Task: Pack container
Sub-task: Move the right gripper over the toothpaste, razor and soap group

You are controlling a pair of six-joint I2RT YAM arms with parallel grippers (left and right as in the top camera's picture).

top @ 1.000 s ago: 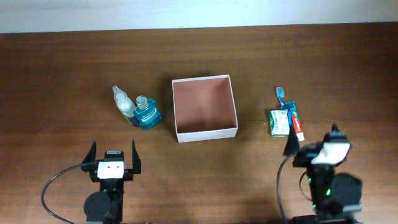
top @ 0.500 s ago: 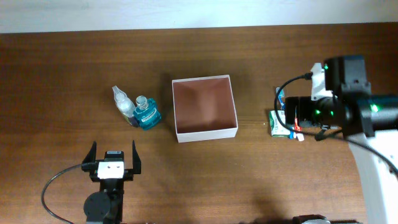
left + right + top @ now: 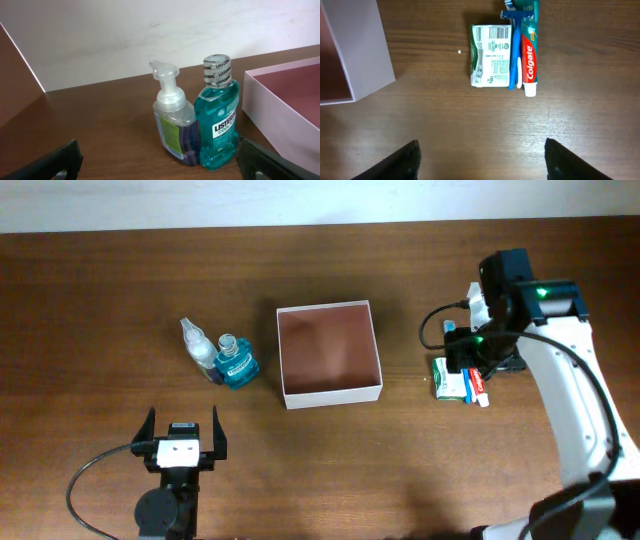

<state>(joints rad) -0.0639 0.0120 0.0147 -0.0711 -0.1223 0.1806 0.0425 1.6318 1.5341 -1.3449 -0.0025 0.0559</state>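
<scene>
Teal bottle (image 3: 218, 122) reads LISTERINE; toothpaste tube (image 3: 529, 62) reads Colgate.

light: even, bright, overhead | shadows: faint, soft, inside container (image 3: 333, 392) | glare: mild sheen on table (image 3: 485, 145) | focus: mostly sharp

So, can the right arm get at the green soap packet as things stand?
Probably yes. The right gripper hangs open above the soap packet, nothing covers it; only a razor, a toothbrush and a toothpaste tube lie close beside it.
</scene>
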